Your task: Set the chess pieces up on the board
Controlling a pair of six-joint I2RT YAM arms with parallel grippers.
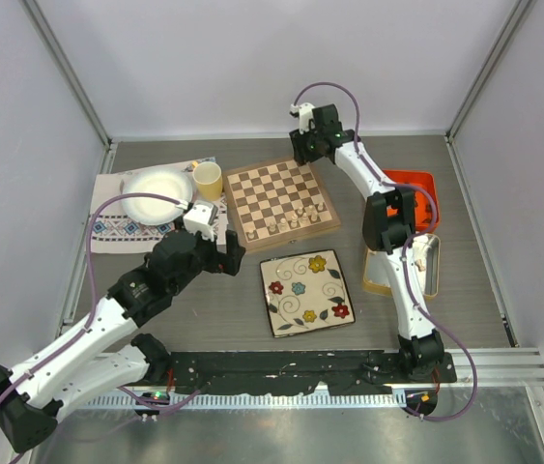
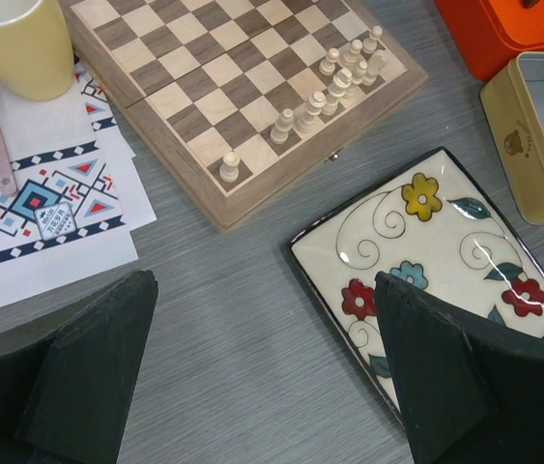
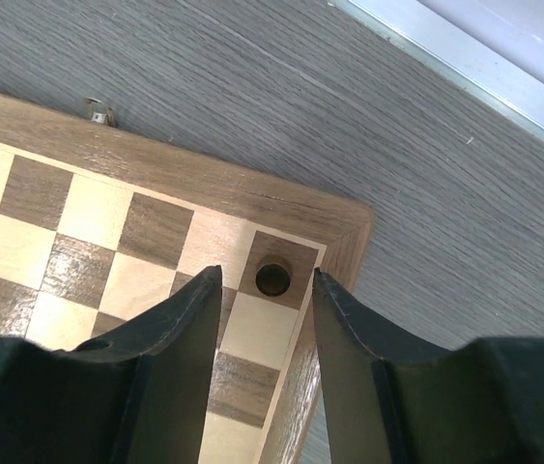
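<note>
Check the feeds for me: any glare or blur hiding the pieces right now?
Top external: even, soft light, but the pale chess pieces are tiny. Left wrist: white glare streaks on the floral plate; board sharp. Right wrist: dark piece on the corner square reads clearly between the near, shadowy fingers.

The dark piece (image 3: 272, 277) in the board's (image 3: 156, 169) corner (only its round top shows) can't be identified; the cup (image 2: 15, 43) is cut off.

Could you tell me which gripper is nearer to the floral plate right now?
The left. The left gripper hovers just left of the plate; the right gripper is over the board's far right corner, with the board between it and the plate.
</note>
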